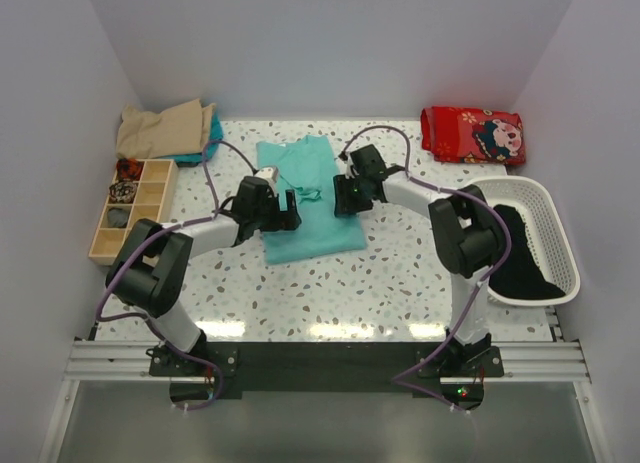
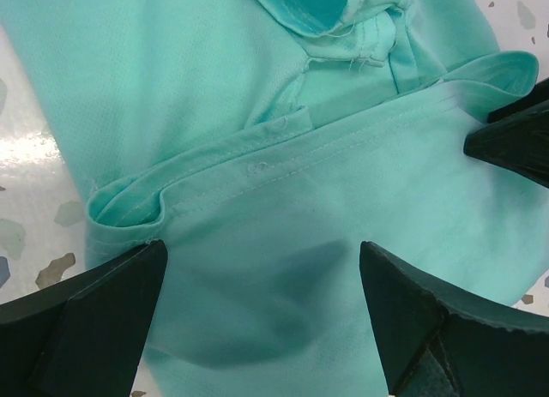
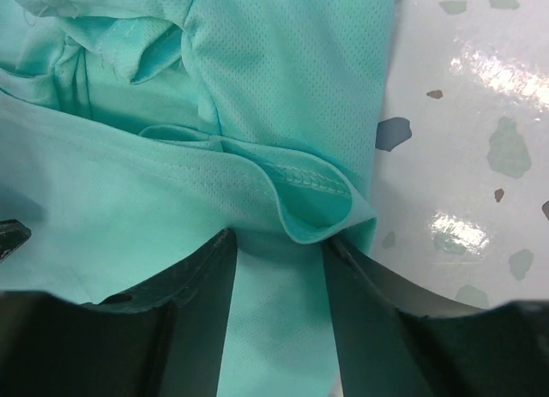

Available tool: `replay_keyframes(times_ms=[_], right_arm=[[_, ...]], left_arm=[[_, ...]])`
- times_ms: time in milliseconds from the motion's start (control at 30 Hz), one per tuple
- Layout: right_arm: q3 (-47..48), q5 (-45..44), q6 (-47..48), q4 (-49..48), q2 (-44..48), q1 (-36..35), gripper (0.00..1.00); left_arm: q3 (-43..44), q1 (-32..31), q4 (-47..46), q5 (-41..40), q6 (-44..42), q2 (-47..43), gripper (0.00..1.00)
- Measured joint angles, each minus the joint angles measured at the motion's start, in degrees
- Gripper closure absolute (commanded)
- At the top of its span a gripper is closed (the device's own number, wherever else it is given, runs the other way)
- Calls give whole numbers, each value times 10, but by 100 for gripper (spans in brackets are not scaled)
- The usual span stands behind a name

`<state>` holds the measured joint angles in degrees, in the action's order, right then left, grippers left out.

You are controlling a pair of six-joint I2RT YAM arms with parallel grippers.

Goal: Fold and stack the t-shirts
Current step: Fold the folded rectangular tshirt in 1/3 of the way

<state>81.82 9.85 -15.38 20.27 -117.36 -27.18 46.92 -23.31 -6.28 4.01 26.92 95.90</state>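
Note:
A teal t-shirt [image 1: 310, 198] lies partly folded in the middle of the table, with a folded hem edge [image 2: 283, 157] running across it. My left gripper [image 2: 262, 251] hovers over its left side, open wide, with the folded hem edge just past its fingertips. At the shirt's right edge my right gripper [image 3: 279, 243] has its jaws parted about halfway; they straddle the cloth just below a curled hem loop [image 3: 313, 200] without pinching it. In the top view the two grippers [image 1: 290, 211] [image 1: 343, 198] face each other across the shirt. A tan t-shirt [image 1: 160, 128] lies at the back left. Black fabric [image 1: 520, 253] fills the basket.
A wooden compartment box [image 1: 130, 208] stands at the left edge. A white laundry basket [image 1: 555, 218] sits at the right. A red printed cloth [image 1: 472, 133] lies at the back right. Purple cables arch over both arms. White walls close three sides.

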Motion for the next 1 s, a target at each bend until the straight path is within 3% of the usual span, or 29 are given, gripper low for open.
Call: replay_keyframes(times_ms=[200,567,833,1000], right_arm=[[-18,3,8,-10,28,6,41],[-49,-28,19,-2,180,41,36],[-191,3,5,0,197,66,36],[-231,35,-7,-4,200,67,36]], left_arm=[[0,0,4,-4,-16,-15,0],[7,20,56,-7,-9,-147,0],[-167,41,50,45,56,-202,0],[-206,41,48,48,70,-250,2]])
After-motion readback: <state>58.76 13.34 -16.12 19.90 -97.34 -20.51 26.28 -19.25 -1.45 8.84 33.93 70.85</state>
